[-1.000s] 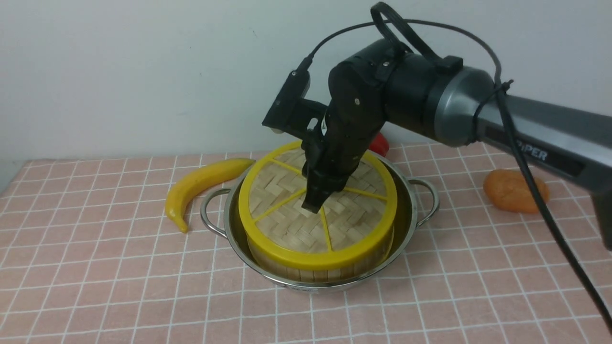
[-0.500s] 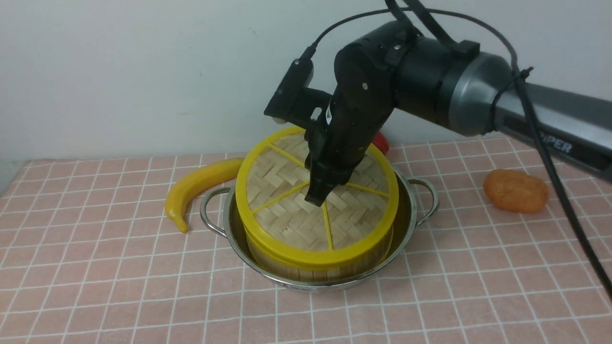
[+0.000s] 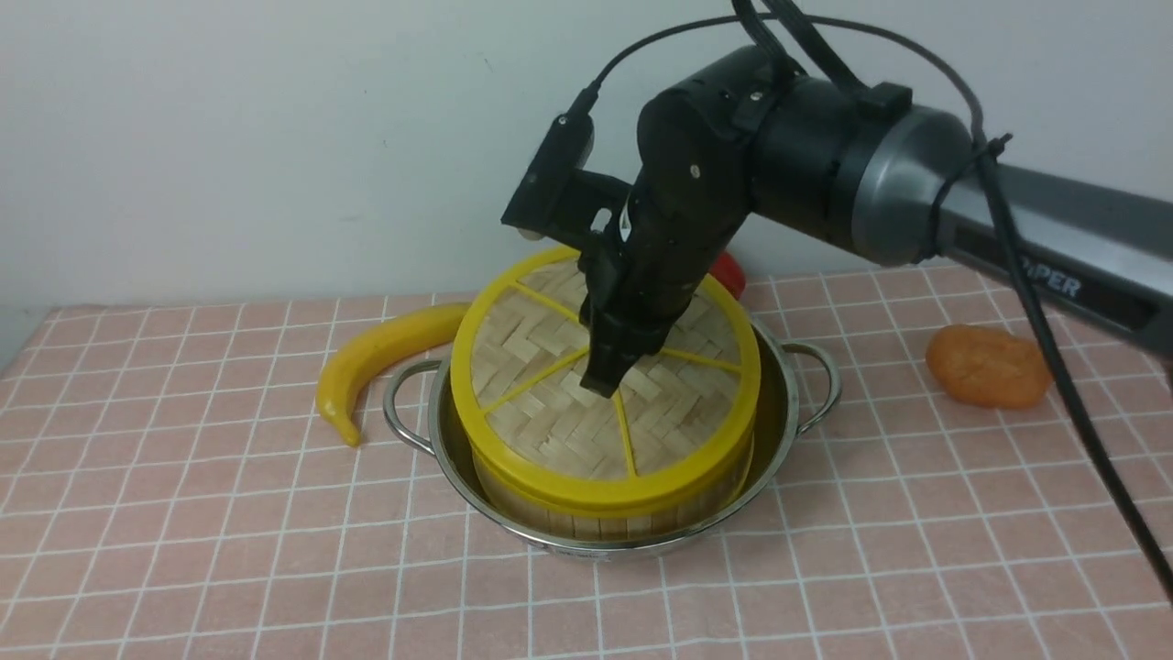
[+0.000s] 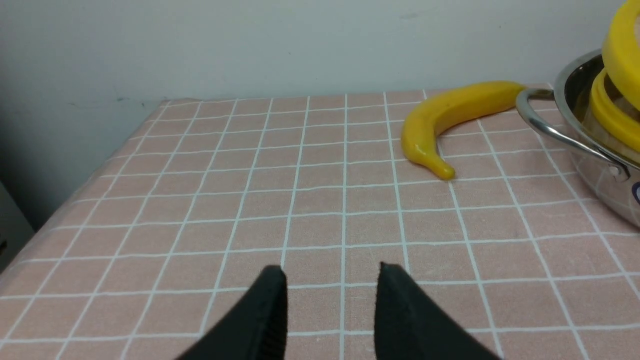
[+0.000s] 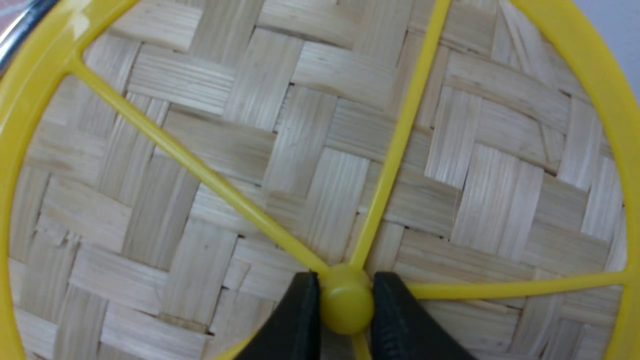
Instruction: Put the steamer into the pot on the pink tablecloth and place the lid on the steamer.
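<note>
- On top of the steamer (image 3: 605,513), which sits down inside the pot (image 3: 779,431), lies the lid (image 3: 550,431). It looks a bit tipped, higher at the back than at the front, so I think it is not fully down yet.
- Right gripper (image 5: 345,305) pinches the little yellow hub (image 5: 346,306) in the middle of the lid. Both black fingers (image 5: 295,320) press on its sides.
- Left gripper (image 4: 330,300) holds nothing. Its fingers are apart over bare cloth (image 4: 200,200), well away from the pot.
- I think the lid is light and stiff. It is thin woven bamboo in a hard yellow rim (image 5: 30,100) with spokes.
- The hub is small, round and smooth, so it may slip or turn in the fingers. It is still the best spot to hold, since it is in the middle and the lid hangs almost even from it.
- The weave could crack if pushed hard, so a soft touch is best.
- The pot is shiny metal and looks heavy enough to stay put.
- The cloth is pink with white squares and lies flat on the table. It is soft and could bunch up if the pot got shoved.
- A banana (image 3: 385,353) lies just beside the pot's left handle (image 3: 403,412). An orange lump (image 3: 988,367) sits off to the right, well apart, and something red (image 3: 729,275) peeks out behind the pot.
- A plain pale wall (image 3: 275,137) stands at the back.
</note>
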`<move>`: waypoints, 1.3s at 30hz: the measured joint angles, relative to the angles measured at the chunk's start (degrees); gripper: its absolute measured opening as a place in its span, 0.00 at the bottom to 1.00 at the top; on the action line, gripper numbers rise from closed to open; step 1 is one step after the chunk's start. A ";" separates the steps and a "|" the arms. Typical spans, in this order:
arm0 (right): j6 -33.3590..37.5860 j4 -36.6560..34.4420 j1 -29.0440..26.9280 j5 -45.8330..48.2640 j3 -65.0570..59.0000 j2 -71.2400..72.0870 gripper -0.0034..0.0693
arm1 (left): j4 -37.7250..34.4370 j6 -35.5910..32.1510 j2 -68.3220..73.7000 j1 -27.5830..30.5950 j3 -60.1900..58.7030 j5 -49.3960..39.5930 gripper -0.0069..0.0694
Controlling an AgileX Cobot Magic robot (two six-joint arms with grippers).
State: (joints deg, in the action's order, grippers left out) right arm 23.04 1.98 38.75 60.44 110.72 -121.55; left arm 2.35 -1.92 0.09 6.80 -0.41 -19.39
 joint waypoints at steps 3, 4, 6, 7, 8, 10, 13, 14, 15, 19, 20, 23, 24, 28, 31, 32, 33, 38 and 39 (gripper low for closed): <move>0.05 0.00 0.00 -0.27 0.00 0.00 0.25 | 0.00 0.00 0.00 0.00 0.00 0.00 0.41; 0.05 0.05 0.00 -0.30 0.00 0.00 0.25 | 0.00 0.00 0.00 0.00 0.00 0.00 0.41; 0.05 0.05 0.00 -0.45 0.00 -0.04 0.25 | 0.00 0.00 0.00 0.00 0.00 0.00 0.41; 0.05 0.05 0.00 -0.77 0.00 -0.15 0.25 | 0.00 0.00 0.00 0.00 0.00 0.00 0.41; 0.05 0.05 0.00 -1.12 0.00 -0.32 0.25 | 0.00 0.00 0.00 0.00 0.00 0.00 0.41; 0.05 0.05 -0.06 -1.67 0.00 -0.57 0.25 | 0.00 0.00 0.00 0.00 0.00 0.00 0.41; 0.05 -0.14 -0.47 -2.06 0.00 -1.24 0.25 | 0.00 0.00 0.00 0.00 0.00 0.00 0.41; 0.05 -0.17 -0.60 -2.13 0.00 -1.31 0.25 | 0.00 0.00 0.00 0.00 0.00 0.00 0.41; 0.00 -0.33 -0.84 -2.49 0.00 -1.70 0.25 | 0.00 0.00 0.00 0.00 0.00 0.00 0.41; 0.00 -0.59 -1.19 -4.36 0.00 -2.61 0.26 | 0.00 0.00 0.00 0.00 0.00 0.00 0.41; 0.00 -0.64 -1.19 -5.30 0.00 -2.74 0.28 | 0.00 0.00 0.00 0.00 0.00 0.00 0.41; 0.00 -1.98 -1.30 -7.54 0.00 -2.80 0.40 | 0.00 0.00 0.00 0.00 0.00 0.00 0.41; 0.00 -1.98 -1.35 -7.60 0.07 -2.80 0.42 | 0.00 0.00 0.00 0.00 0.00 0.00 0.41; 0.00 -2.73 -1.40 -7.60 0.07 -2.80 0.58 | 0.00 0.00 0.00 0.00 0.00 0.00 0.41; -0.67 -3.18 -1.40 -7.55 0.07 -2.49 0.61 | 0.00 0.00 0.00 0.00 0.00 0.00 0.41; -1.61 -3.25 -1.40 -7.55 0.07 -2.17 0.59 | 0.00 0.00 0.00 0.00 0.00 0.00 0.41; -1.61 -3.25 -1.40 -7.55 0.07 -2.07 0.58 | 0.00 0.00 0.00 0.00 0.00 0.00 0.41; -7.87 -3.31 -1.40 -9.66 0.07 5.61 0.10 | 0.00 0.00 0.00 0.00 0.00 0.00 0.41; -8.20 -3.31 -1.40 -9.92 0.07 6.75 0.07 | 0.00 0.00 0.00 0.00 0.00 0.00 0.41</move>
State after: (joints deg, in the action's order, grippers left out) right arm 14.85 -1.33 37.36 50.51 110.78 -114.80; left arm 2.35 -1.92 0.09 6.80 -0.41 -19.39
